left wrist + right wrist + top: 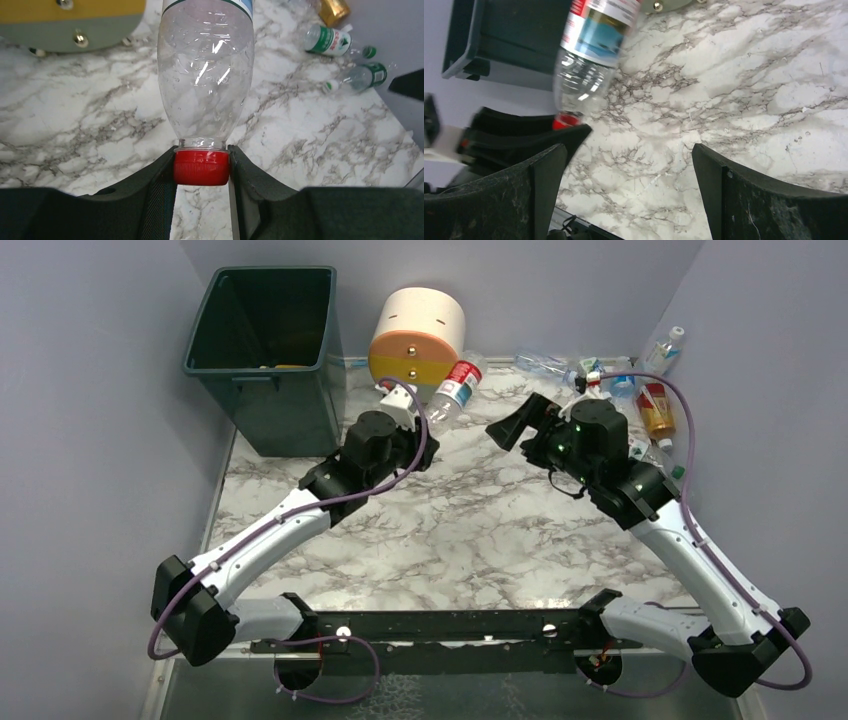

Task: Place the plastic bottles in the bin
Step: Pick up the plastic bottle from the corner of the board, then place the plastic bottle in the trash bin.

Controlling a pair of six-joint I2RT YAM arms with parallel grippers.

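Two fingers of the left gripper (202, 166) are pinched on the red cap (201, 172) of a clear plastic bottle (205, 75), and nothing else of it is held. The body sticks straight out ahead of the jaws, its labelled end near the round drawer unit (418, 335). Whether the body rests on the marble surface (480, 530) or hangs just above it I cannot tell.

A cap-only hold is narrow, so the bottle could pivot or slip in the pinch. I would keep the squeeze firm and move slowly, without sudden wrist turns.

The bin (285, 410) stands just to the left of this arm, in the far left corner, tall, with its rim well above the surface. The carry therefore calls for a lift first, high enough for the dangling body to pass over the near rim. Then comes a swing left until the whole bottle is over the opening, and only then a release. Letting go with the body across the rim would risk it tipping back out.

The right gripper (629, 155) is spread wide with nothing in it and hangs over the middle of the surface, away from that path. The other bottles (625, 390) lie in the far right corner, well apart from the bin.
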